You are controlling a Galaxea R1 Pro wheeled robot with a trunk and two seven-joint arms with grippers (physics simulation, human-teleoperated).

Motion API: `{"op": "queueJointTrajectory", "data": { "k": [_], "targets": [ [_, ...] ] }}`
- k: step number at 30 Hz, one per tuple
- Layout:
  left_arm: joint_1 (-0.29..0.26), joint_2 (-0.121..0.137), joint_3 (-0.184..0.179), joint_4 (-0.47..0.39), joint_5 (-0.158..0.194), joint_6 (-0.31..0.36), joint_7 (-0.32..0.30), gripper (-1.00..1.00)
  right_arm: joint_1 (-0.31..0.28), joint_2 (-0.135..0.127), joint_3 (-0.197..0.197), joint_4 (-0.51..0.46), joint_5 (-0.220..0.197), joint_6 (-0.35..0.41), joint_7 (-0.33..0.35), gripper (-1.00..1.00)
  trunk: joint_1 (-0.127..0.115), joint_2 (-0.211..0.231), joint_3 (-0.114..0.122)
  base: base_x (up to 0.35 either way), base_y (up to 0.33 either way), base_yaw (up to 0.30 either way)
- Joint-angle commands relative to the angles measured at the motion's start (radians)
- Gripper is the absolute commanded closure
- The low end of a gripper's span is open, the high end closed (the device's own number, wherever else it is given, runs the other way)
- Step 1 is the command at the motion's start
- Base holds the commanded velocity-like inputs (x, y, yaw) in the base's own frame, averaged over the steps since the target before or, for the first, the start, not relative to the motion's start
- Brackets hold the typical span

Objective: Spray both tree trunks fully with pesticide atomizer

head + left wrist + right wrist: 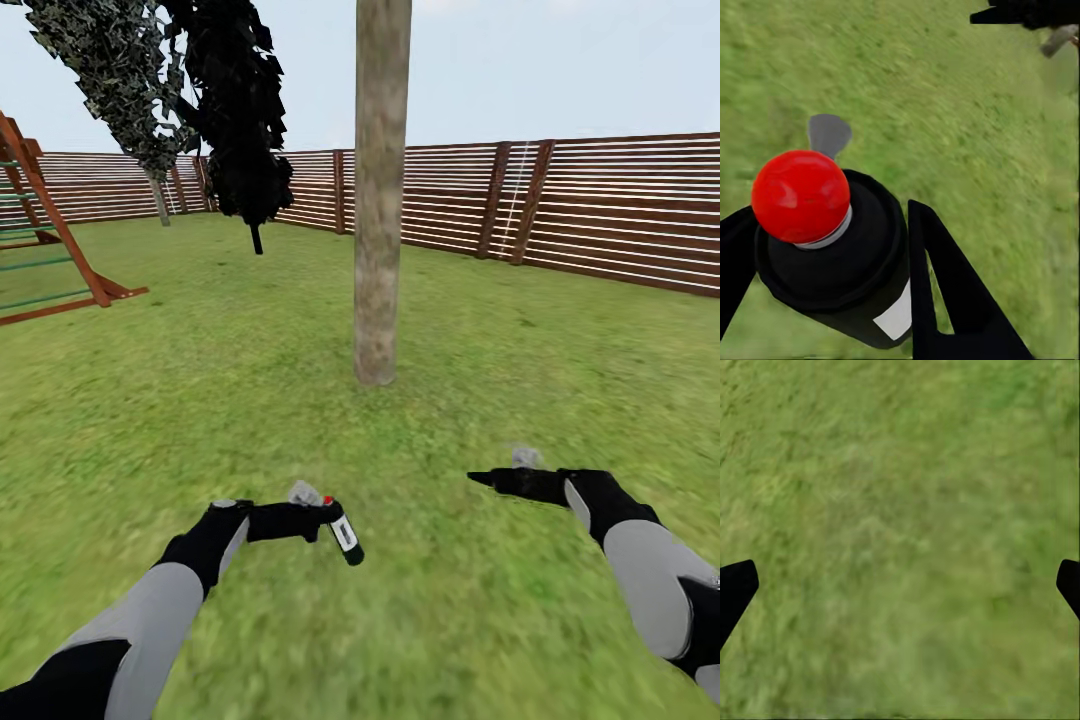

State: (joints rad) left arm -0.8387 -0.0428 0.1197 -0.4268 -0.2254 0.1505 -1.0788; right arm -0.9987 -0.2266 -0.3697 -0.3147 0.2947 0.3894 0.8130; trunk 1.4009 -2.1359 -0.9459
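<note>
My left gripper (pixel 328 517) is shut on the pesticide atomizer (pixel 345 537), a slim black bottle with a white label band, held low over the grass and tilted. In the left wrist view the atomizer (pixel 840 262) shows a red knob and a grey trigger piece, with a black finger (pixel 949 292) pressed against each side. One tree trunk (pixel 381 200), grey-brown and mottled, rises straight ahead a few arm lengths away on the lawn. My right gripper (pixel 487 479) is open and holds nothing over the grass, with its fingertips (pixel 735 585) wide apart.
A brown slatted fence (pixel 600 210) runs along the back and right. A wooden play frame (pixel 60 250) stands at the left. Two dark conifers (pixel 240 120) hang at the back left. Open grass (pixel 250 400) lies between me and the trunk.
</note>
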Motion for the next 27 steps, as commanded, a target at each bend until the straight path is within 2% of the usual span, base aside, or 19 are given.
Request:
{"op": "queueJointTrajectory", "data": {
  "k": [1,3,5,7,9,10,13,15,18,21,22,24,27],
  "targets": [
    [0.0,-0.001,0.001,-0.01,-0.024,0.014,-0.046,1.0,-0.008,0.003,-0.007,-0.001,0.008,0.019,0.045,-1.0,0.0,0.0,-0.001,0.0,0.0,0.0],
    [0.0,-0.002,-0.018,-0.027,-0.078,0.024,-0.16,1.0,-0.028,0.029,-0.006,-0.002,0.008,0.042,0.185,-1.0,0.0,0.0,-0.001,0.0,0.0,0.0],
    [0.0,-0.004,-0.025,-0.034,-0.104,0.027,-0.228,1.0,-0.038,0.062,-0.005,-0.006,0.008,0.052,0.285,-1.0,0.0,0.0,-0.001,0.0,0.0,0.0],
    [0.0,-0.006,-0.029,-0.037,-0.113,0.028,-0.257,1.0,-0.042,0.09,-0.004,-0.011,0.008,0.055,0.335,-1.0,0.0,0.0,-0.001,0.0,0.0,0.0],
    [0.0,-0.012,-0.034,-0.038,-0.119,0.028,-0.29,1.0,-0.043,0.137,-0.003,-0.013,0.007,0.057,0.386,-1.0,0.0,0.0,-0.001,0.0,0.0,0.0],
    [0.0,-0.017,-0.041,-0.039,-0.121,0.028,-0.306,1.0,-0.044,0.17,-0.002,-0.014,0.008,0.057,0.413,-1.0,0.0,0.0,-0.001,0.0,0.0,0.0],
    [0.0,-0.022,-0.05,-0.087,-0.122,0.027,-0.32,1.0,-0.044,0.237,0.001,-0.015,0.012,0.057,0.446,-1.0,0.0,0.0,-0.001,0.0,0.0,0.0],
    [0.0,-0.024,-0.067,-0.119,-0.123,0.026,-0.327,1.0,-0.044,0.258,0.027,-0.015,0.015,0.057,0.452,-1.0,0.0,0.0,-0.001,0.0,0.0,0.0],
    [0.0,-0.026,-0.102,-0.153,-0.123,0.025,-0.336,1.0,-0.044,0.269,0.112,-0.015,0.015,0.057,0.455,-1.0,0.0,0.0,-0.001,0.0,0.0,0.0],
    [0.0,-0.026,-0.115,-0.177,-0.123,0.024,-0.339,1.0,-0.044,0.274,0.145,-0.015,0.015,0.057,0.455,-1.0,0.0,0.0,-0.001,0.0,0.0,0.0],
    [0.0,-0.026,-0.117,-0.181,-0.124,0.024,-0.34,1.0,-0.044,0.276,0.15,-0.015,0.015,0.058,0.455,1.0,0.0,0.0,-0.001,0.0,0.0,0.0],
    [0.0,-0.026,-0.118,-0.184,-0.125,0.024,-0.34,1.0,-0.044,0.278,0.155,-0.015,0.015,0.058,0.455,1.0,0.0,0.0,-0.001,0.0,0.0,0.0],
    [0.0,-0.026,-0.12,-0.186,-0.126,0.024,-0.34,1.0,-0.044,0.298,0.158,-0.015,0.015,0.058,0.455,1.0,0.0,0.0,-0.001,0.0,0.0,0.0]
  ]
}}
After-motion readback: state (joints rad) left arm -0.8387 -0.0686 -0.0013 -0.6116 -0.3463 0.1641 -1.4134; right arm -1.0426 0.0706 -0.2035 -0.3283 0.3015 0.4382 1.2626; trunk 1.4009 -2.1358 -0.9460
